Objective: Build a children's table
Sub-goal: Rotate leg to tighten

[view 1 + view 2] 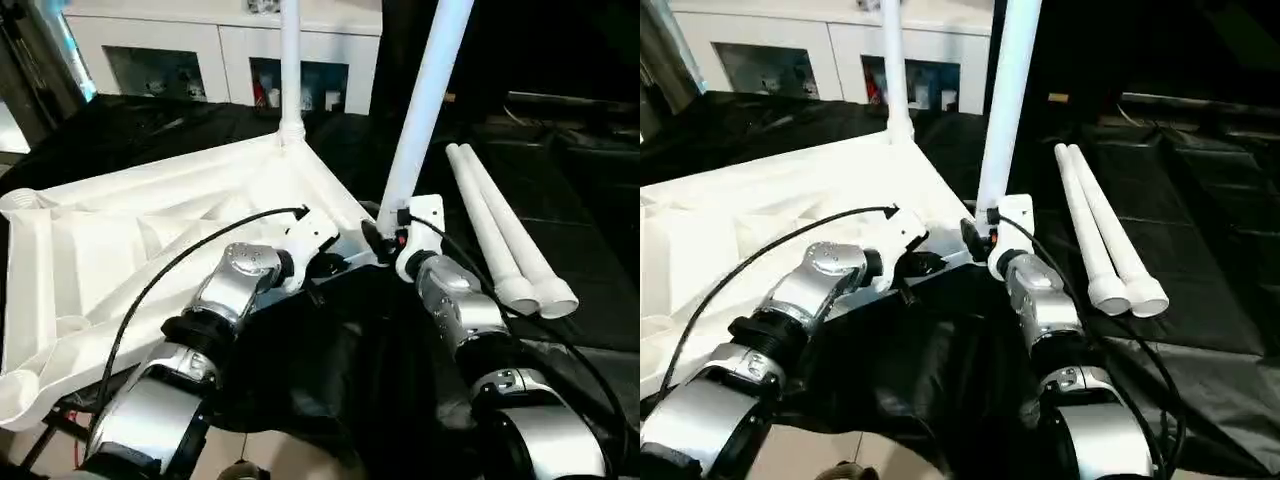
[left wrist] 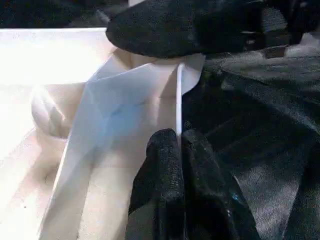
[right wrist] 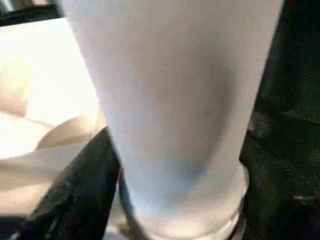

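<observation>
The children's table top [image 1: 120, 230] lies upside down on black cloth, its ribbed underside facing up. One white leg [image 1: 290, 60] stands upright in the far corner socket. A second leg [image 1: 425, 100] leans in the near right corner socket, and my right gripper [image 1: 385, 235] is shut on its base [image 3: 180, 125], a black finger [image 3: 75, 195] pressing its side. My left gripper [image 2: 178, 145] is shut on the thin rim [image 2: 178, 100] of the table top near that same corner. Two more legs [image 1: 505, 235] lie side by side on the cloth to the right.
A white cabinet [image 1: 220, 50] with glass-fronted compartments stands at the back. Black cloth [image 1: 330, 370] covers the surface and hangs in folds between my forearms. Black cables run along both wrists.
</observation>
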Controlling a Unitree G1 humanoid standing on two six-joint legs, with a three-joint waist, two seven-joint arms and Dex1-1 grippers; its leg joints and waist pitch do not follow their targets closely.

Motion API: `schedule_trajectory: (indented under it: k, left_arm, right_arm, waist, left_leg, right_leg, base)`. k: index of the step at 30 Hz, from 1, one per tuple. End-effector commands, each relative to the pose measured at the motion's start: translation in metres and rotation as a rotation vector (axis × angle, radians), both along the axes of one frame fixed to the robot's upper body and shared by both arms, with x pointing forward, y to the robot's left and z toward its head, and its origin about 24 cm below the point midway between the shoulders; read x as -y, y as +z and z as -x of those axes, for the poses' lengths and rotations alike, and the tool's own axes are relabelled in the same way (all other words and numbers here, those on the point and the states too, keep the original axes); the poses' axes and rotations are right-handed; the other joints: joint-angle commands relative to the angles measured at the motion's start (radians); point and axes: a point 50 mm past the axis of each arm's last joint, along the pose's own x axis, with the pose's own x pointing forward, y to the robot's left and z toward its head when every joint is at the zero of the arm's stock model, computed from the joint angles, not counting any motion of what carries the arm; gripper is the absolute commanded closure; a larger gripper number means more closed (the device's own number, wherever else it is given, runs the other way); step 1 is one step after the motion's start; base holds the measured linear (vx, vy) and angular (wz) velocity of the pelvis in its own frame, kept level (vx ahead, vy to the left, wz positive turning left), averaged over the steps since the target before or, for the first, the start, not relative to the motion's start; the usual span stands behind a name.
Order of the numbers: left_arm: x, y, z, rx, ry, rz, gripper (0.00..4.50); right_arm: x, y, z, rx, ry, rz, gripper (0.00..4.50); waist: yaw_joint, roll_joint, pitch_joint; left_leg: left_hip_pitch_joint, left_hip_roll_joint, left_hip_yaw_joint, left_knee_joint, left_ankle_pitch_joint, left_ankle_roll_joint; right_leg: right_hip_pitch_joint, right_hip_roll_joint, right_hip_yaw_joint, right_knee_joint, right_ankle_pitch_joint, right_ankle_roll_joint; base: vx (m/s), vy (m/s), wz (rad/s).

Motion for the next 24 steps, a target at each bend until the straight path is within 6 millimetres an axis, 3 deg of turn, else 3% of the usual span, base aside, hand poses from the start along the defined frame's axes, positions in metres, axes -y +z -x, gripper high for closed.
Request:
schedule_trajectory:
  k: [1,6,10,17,24]
  left_arm:
    - [0.02,0.024,-0.001,0.114,-0.093,0.1,4.5]
    - [0.005,0.017,0.01,0.084,-0.196,0.096,4.5]
    - [-0.008,0.013,0.018,0.057,-0.254,0.076,4.5]
    - [-0.028,0.009,0.027,0.002,-0.311,0.047,4.5]
    - [-0.036,0.007,0.034,-0.049,-0.354,0.038,4.5]
  right_arm:
    - [-0.036,-0.014,0.015,-0.057,0.227,-0.008,0.83]
    - [-0.016,-0.009,0.017,-0.014,0.346,0.047,0.73]
    - [0.002,-0.003,0.022,0.013,0.465,0.057,0.73]
    - [0.021,0.004,0.031,0.015,0.606,0.075,0.73]
    - [0.024,0.005,0.035,0.002,0.659,0.079,1.35]
  waist:
    - [0.0,-0.008,-0.07]
    - [-0.007,-0.011,-0.071]
    - [-0.002,-0.01,-0.07]
    - [0.011,-0.011,-0.067]
    - [0.015,-0.01,-0.067]
  left_leg:
    - [0.016,0.04,-0.025,-0.065,-0.257,0.024]
    - [0.014,0.042,-0.025,-0.063,-0.255,0.037]
    - [0.014,0.046,-0.023,-0.063,-0.241,0.047]
    - [0.017,0.048,-0.021,-0.064,-0.26,0.037]
    - [0.02,0.048,-0.022,-0.066,-0.264,0.025]
  right_leg:
    - [0.043,-0.086,0.046,-0.089,-0.307,-0.181]
    - [0.046,-0.087,0.046,-0.086,-0.29,-0.199]
    - [0.046,-0.085,0.046,-0.082,-0.266,-0.208]
    - [0.041,-0.085,0.046,-0.085,-0.321,-0.198]
    - [0.037,-0.085,0.047,-0.086,-0.337,-0.19]
  base:
    - [0.0,0.0,0.0]
    - [0.0,0.0,0.0]
    - [0.0,0.0,0.0]
    - [0.0,0.0,0.0]
    - [0.0,0.0,0.0]
